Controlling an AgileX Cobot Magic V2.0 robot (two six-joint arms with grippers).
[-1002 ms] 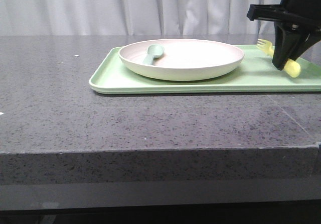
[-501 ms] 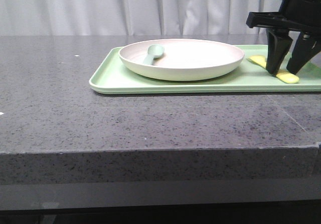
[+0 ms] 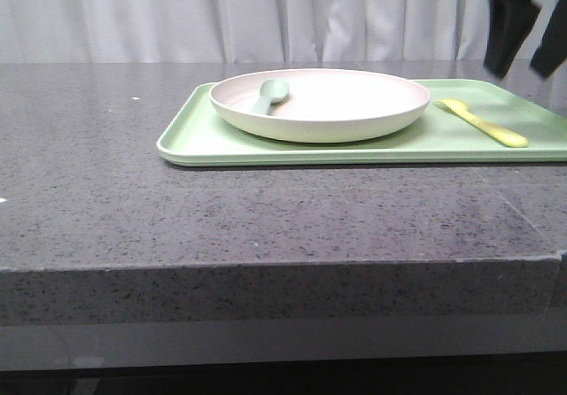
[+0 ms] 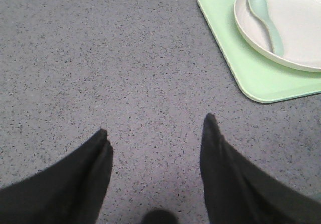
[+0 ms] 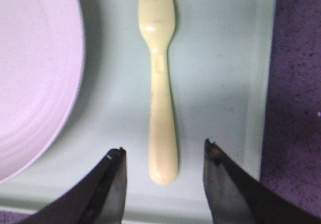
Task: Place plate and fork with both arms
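The off-white plate [image 3: 321, 103] sits on the light-green tray [image 3: 204, 138] with a grey-green spoon [image 3: 269, 95] in it. The pale yellow fork [image 3: 483, 122] lies flat on the tray to the right of the plate; in the right wrist view the fork [image 5: 160, 83] lies between plate [image 5: 35, 73] and tray rim. My right gripper [image 3: 523, 63] is open and empty, lifted above the fork; its jaws [image 5: 163, 151] stand apart over the handle end. My left gripper [image 4: 155, 131] is open and empty over bare table, left of the tray [image 4: 235, 68]; it is out of the front view.
The dark speckled stone table [image 3: 133, 200] stretches left and in front of the tray, with its front edge near the camera. A white curtain [image 3: 177, 14] hangs behind.
My right gripper opened, left the fork lying on the tray, and rose up away from it. The plate and spoon have not moved.
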